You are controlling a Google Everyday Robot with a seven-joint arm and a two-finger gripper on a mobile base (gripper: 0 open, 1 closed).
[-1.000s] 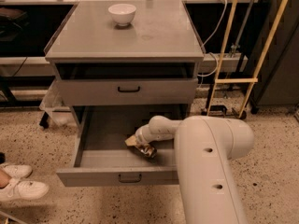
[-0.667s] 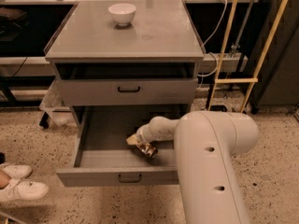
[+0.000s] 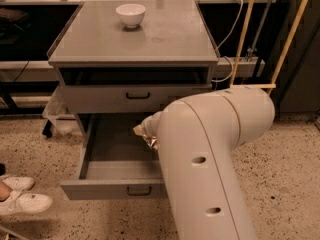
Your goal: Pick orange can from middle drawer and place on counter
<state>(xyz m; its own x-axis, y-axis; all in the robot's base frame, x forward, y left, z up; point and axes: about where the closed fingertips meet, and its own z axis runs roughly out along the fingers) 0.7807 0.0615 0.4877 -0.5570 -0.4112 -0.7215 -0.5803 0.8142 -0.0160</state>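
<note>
- Edges of the middle drawer [image 3: 107, 170]: it stands pulled out toward the camera. Its low left wall and its front panel with the dark bar handle are in plain view, while its right side is hidden behind the arm [image 3: 210, 154].
- Gripper [image 3: 143, 132]: it is raised above that drawer, toward the right, just below the front of the top drawer [image 3: 135, 98]. Only a pale rounded end and a tan tip show past the arm, so I cannot tell whether it is wide or narrow.
- Orange can [image 3: 150, 143]: it shows as a small shiny copper patch right at the gripper, against the arm's edge. It hangs above the drawer floor.
- Open room in the drawer: flat grey floor shows between the gripper and the left wall, and forward to the front panel.
- Counter [image 3: 165, 36]: it is a broad grey top with thin raised side edges, directly above both drawers. A white bowl [image 3: 131, 14] stands upright near its back left, and grey surface shows in front of the bowl and to its right.
- Room: the floor [image 3: 290, 174] is speckled terrazzo. A pair of white shoes [image 3: 20, 199] sits at the left edge. A translucent bin [image 3: 56, 116] sits beside the cabinet's left side. Yellow poles [image 3: 292, 29] and pale cables stand to its right.
</note>
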